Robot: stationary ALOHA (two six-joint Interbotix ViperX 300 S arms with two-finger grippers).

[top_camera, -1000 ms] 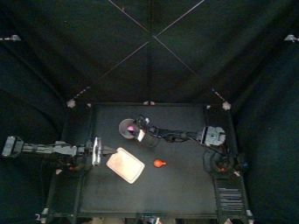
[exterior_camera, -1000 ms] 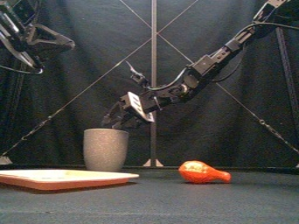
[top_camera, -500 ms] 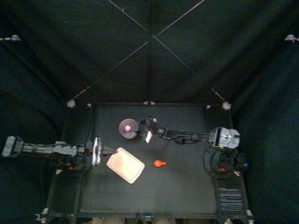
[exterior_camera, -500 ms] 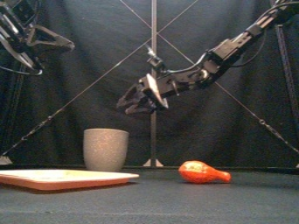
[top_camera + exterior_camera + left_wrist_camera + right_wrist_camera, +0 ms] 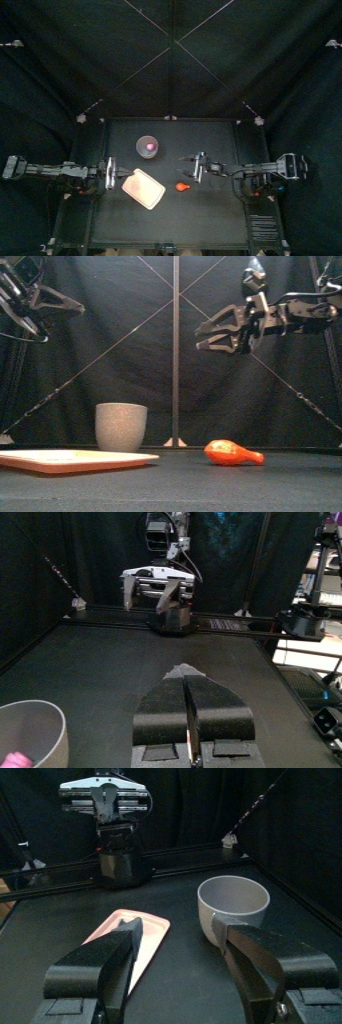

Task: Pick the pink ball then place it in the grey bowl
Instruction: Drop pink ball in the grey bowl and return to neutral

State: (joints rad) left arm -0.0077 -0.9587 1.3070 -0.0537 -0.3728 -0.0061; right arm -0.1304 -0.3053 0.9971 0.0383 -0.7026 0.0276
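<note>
Right hand (image 5: 217, 334) — jaws spread wide with nothing between them. It hangs high over the worktop (image 5: 201, 215), right of the middle, fingers pointing toward the left side.

Left hand (image 5: 185, 672) — jaws pressed together into one seam, holding nothing. It rests at the worktop's left edge.

Pink ball (image 5: 151, 148): lies inside the grey cup (image 5: 122, 426). It is round, so there is no long axis to line up with.

Grey cup: upright, mouth up, left of the middle toward the back. From the right hand it lies leftward, a little rearward and well below. In the top view the two hands look about equally near it.

Pink tray (image 5: 143, 187): flat, in front of the cup and apart from it.

Orange toy (image 5: 234, 453): on its side just beside the tray's right edge, roughly below the right hand. It is no part of the task.

Views: the top and left wrist views show pink inside the cup. The front view shows only the cup's wall, and the right wrist view shows a pale inside with no ball to be made out. The front and left wrist views show the right hand's height.

Judgement: the placing looks done, so the next move is likely away from the cup rather than toward it.
</note>
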